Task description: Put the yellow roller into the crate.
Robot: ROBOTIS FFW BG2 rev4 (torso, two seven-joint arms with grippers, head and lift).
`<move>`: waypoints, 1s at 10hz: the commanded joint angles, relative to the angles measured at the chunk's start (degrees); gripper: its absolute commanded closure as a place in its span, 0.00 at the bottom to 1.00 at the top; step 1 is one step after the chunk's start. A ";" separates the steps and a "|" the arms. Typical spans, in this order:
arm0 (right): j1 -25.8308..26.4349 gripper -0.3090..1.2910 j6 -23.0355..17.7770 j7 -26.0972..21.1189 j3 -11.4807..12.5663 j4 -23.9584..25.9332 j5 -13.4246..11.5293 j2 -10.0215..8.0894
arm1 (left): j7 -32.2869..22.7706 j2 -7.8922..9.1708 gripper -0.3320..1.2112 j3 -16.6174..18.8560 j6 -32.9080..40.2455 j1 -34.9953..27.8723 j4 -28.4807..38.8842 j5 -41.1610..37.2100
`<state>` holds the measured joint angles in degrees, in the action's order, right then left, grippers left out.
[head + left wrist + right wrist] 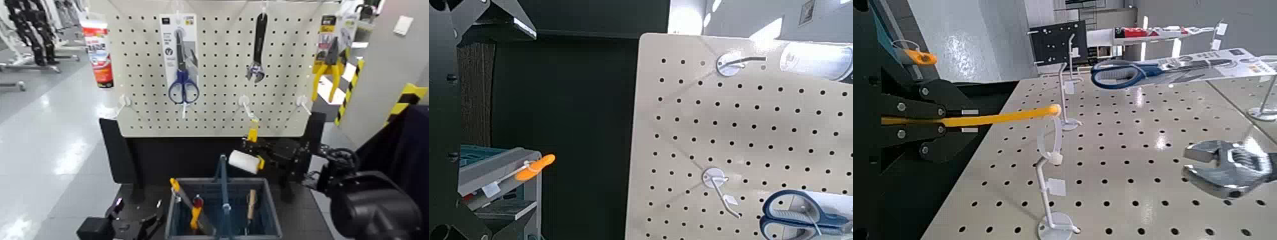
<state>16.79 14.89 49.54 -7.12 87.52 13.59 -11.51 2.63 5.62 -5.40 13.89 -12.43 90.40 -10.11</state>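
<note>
Writing: we read none on the packaged scissors (182,80) | yellow roller (246,159): clamped in right gripper (265,155), just above crate (185,189) back rim; sleeve axis slanting left-right, handle up toward pegboard (217,102) | left gripper (127,217): low beside crate, fingers open.

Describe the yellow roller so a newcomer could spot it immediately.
Start at the white pegboard and drop below its lower edge to the grey-blue latticed plastic crate. Just above the crate's back rim, the right gripper holds the yellow roller. Its white fluffy sleeve and short yellow handle set it apart from the slim tools standing inside the crate.
</note>
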 commanded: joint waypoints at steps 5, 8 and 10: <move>-8.53 0.98 9.72 1.52 6.77 14.08 -0.67 0.97 | 0.00 0.00 0.29 -0.31 -0.35 0.13 -0.14 0.00; -11.69 0.98 13.06 1.52 7.82 15.05 -0.23 1.40 | 0.00 0.00 0.29 -0.13 -0.18 0.04 -0.05 -0.09; -11.96 0.98 11.56 1.44 7.21 10.21 -0.58 1.93 | 0.00 0.09 0.29 -0.48 -0.27 0.22 -0.05 0.00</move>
<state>4.87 26.96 51.02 0.35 99.54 13.25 -9.70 2.63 5.64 -5.76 13.69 -12.30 90.36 -10.18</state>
